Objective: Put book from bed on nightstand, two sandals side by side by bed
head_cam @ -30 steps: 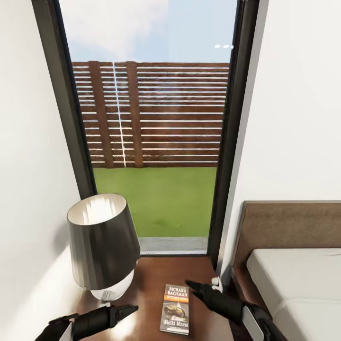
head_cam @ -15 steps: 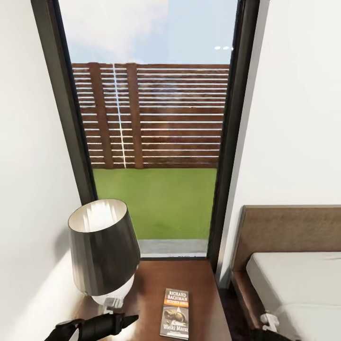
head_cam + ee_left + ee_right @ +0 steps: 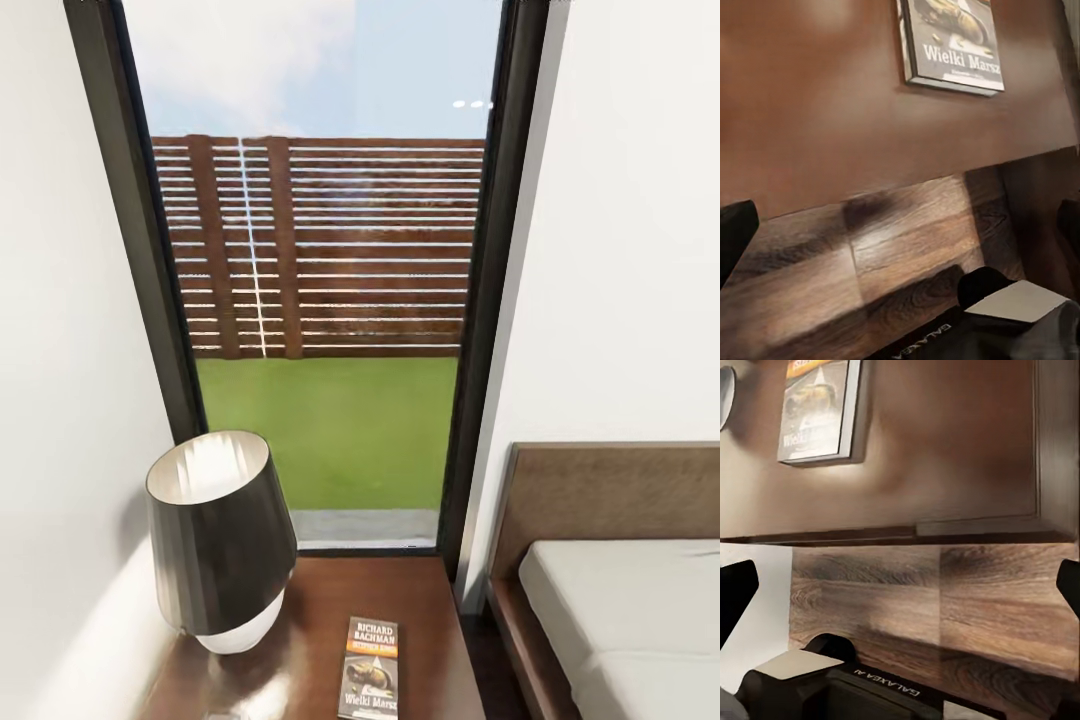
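One book (image 3: 370, 668), a dark paperback with an orange band and the name Richard Bachman, lies flat on the dark wooden nightstand (image 3: 420, 600) at about 6 o'clock in the head view, with a dark-shaded lamp (image 3: 218, 535) on the same top at 7 o'clock. The bed (image 3: 620, 610), with its grey mattress and brown headboard, sits at 4 o'clock, and the tall window (image 3: 320, 280) with its slatted fence and lawn runs from 12 o'clock down to the centre. From the left wrist camera the book's lower cover, lettered "Wielki Marsz", shows on the nightstand top, with wood-plank floor (image 3: 900, 247) below its front edge; the right wrist camera looks over the same book (image 3: 821, 409) and plank floor. Both grippers appear as dark fingertips (image 3: 735, 232) at opposite edges of their own wrist views, left (image 3: 900, 240) and right (image 3: 900, 592), spread wide and holding nothing. Judged from this, the book half of the task looks done and the sandals remain; no sandal is visible. The sensible step is to back the base straight away from the nightstand with both arms tucked low, clear of the lamp and the book, then turn to search the floor near the bed, picking each sandal up by its sole edge
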Robot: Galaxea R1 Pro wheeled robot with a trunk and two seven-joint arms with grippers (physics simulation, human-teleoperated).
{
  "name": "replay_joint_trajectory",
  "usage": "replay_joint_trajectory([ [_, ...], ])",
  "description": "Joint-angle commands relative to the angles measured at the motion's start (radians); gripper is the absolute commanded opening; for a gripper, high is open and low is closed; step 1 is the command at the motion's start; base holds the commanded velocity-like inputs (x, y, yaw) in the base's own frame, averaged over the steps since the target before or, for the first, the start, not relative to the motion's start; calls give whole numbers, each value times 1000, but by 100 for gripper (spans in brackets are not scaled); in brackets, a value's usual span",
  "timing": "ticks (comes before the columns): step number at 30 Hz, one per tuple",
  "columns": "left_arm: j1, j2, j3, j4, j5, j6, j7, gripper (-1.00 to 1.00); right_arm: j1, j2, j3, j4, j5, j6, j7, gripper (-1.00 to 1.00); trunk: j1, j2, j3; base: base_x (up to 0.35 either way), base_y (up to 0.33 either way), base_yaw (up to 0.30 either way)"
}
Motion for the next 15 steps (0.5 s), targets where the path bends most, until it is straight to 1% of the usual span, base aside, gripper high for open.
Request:
replay_joint_trajectory([
  [1,-1,-12,3,38,-16,-30,40,100,0,1,-8,10,26,-2,-15,100,-4,7,2,0,0,0],
  [2,-1,-18,4,51,-25,-44,59,100,1,2,-8,11,39,-2,-24,100,-8,14,5,0,0,0],
  [3,0,-30,4,70,-44,-68,95,100,2,3,-8,14,70,-3,-40,100,-12,21,9,0,0,0],
  [4,0,-35,4,77,-54,-78,112,100,2,3,-9,16,87,-3,-47,100,-16,28,12,0,0,0],
  [5,4,-45,4,86,-71,-92,142,100,3,3,-9,17,119,-4,-60,100,-19,35,15,0,0,0],
  [6,13,-51,4,92,-86,-102,169,100,3,4,-9,18,144,-4,-68,100,-23,42,18,0,0,0],
  [7,26,-56,4,96,-96,-108,195,100,7,4,-9,19,160,-4,-74,100,-27,49,21,0,0,0],
  [8,32,-58,4,97,-100,-110,207,100,10,4,-9,19,166,-4,-77,100,-31,56,24,0,0,0],
  [10,49,-61,4,100,-108,-116,260,100,36,4,-9,20,180,-4,-82,100,-39,70,30,0,0,0],
  [12,58,-63,4,102,-114,-118,333,100,57,4,-9,20,190,-5,-84,100,-46,84,37,0,0,0],
  [13,59,-63,4,102,-114,-118,347,100,59,4,-9,20,191,-5,-84,100,-50,91,40,0,0,0],
  [14,63,-63,4,102,-114,-118,388,100,67,5,-9,21,194,-4,-87,100,-54,98,43,0,0,0],
  [15,67,-64,4,103,-114,-118,412,100,78,5,-9,21,195,-4,-93,100,-58,105,46,0,0,0],
])
